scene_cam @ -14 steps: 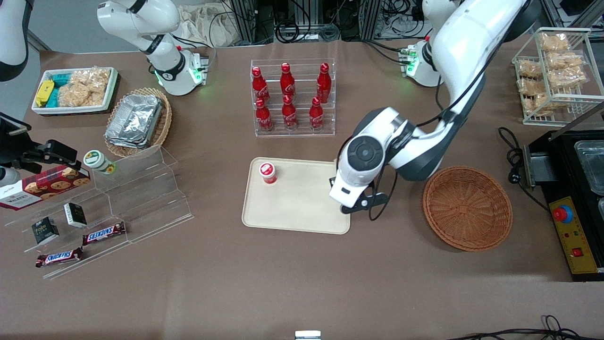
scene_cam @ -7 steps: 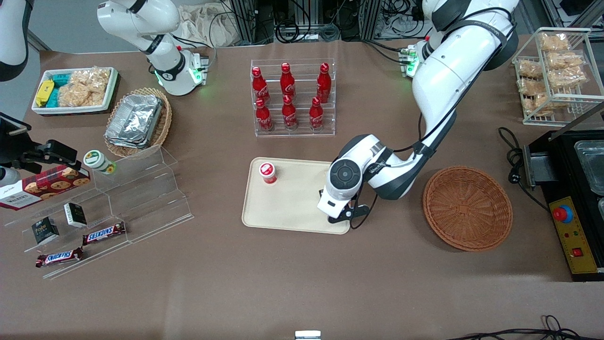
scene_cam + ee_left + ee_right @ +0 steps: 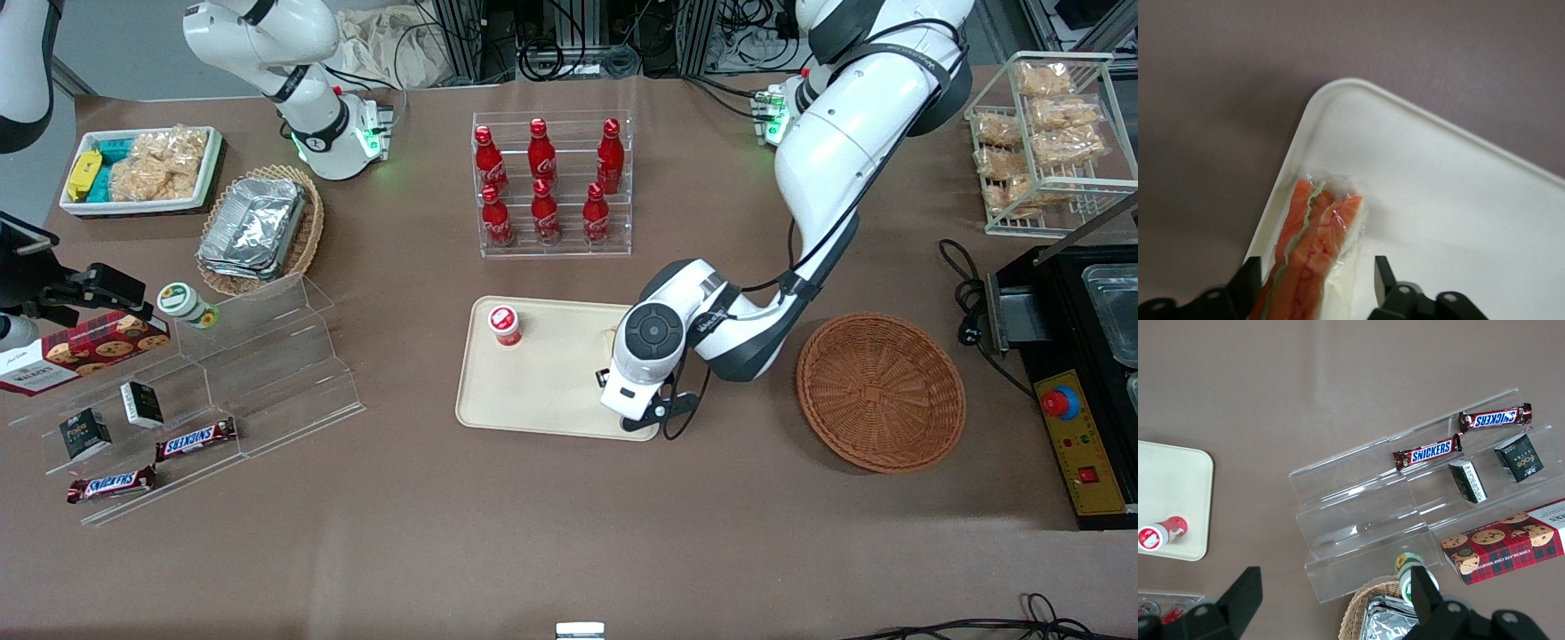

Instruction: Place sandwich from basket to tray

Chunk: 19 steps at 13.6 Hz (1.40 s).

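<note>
The sandwich (image 3: 1318, 247), a pale bread wedge with orange-red filling in clear wrap, sits between my left gripper's (image 3: 1313, 273) fingers, which are opening. Its tip is low over a corner of the cream tray (image 3: 1458, 200), close to the rim. In the front view the gripper (image 3: 622, 396) is low over the tray (image 3: 542, 391), at the corner nearest the camera and toward the basket. There the hand hides the sandwich. The reddish-brown wicker basket (image 3: 880, 391) stands empty beside the tray, toward the working arm's end.
A small red-capped bottle (image 3: 504, 324) stands on the tray, away from the gripper. A rack of red cola bottles (image 3: 551, 187) stands farther from the camera than the tray. A clear stepped shelf (image 3: 267, 364) with snacks lies toward the parked arm's end. A black appliance (image 3: 1085, 373) sits beside the basket.
My left gripper has moved from the tray's basket-side edge inward over the tray and lower, toward its near corner. The last half second shows only a small shift.
</note>
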Available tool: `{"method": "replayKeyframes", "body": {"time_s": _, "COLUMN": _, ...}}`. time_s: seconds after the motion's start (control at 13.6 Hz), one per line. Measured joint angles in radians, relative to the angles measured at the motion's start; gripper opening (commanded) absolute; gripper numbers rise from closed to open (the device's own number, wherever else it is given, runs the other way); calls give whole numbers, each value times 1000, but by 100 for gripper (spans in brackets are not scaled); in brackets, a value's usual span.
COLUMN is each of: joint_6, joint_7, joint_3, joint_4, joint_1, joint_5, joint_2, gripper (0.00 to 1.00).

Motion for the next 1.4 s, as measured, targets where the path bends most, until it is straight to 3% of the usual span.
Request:
{"method": "replayKeyframes", "body": {"time_s": 0.29, "joint_6": -116, "joint_7": -107, "joint_3": 4, "joint_4": 38, "joint_1": 11, "joint_5": 3, "joint_2": -165, "gripper": 100}}
{"method": "replayKeyframes", "body": {"time_s": 0.59, "joint_6": -273, "joint_7": -101, "joint_3": 10, "joint_4": 39, "joint_1": 127, "joint_5": -37, "joint_2": -375, "gripper": 100}}
{"method": "replayKeyframes", "body": {"time_s": 0.81, "joint_6": -342, "joint_7": 30, "joint_3": 12, "joint_4": 37, "joint_1": 243, "joint_5": -134, "joint_2": -479, "gripper": 100}}
{"method": "replayKeyframes", "body": {"time_s": 1.25, "joint_6": -419, "joint_7": 375, "joint_3": 17, "joint_4": 16, "joint_1": 420, "joint_5": -213, "joint_2": -560, "gripper": 100}}
{"method": "replayKeyframes", "body": {"time_s": 1.4, "joint_6": -427, "joint_7": 508, "joint_3": 61, "joint_4": 7, "joint_1": 444, "joint_5": -256, "joint_2": -579, "gripper": 100}}
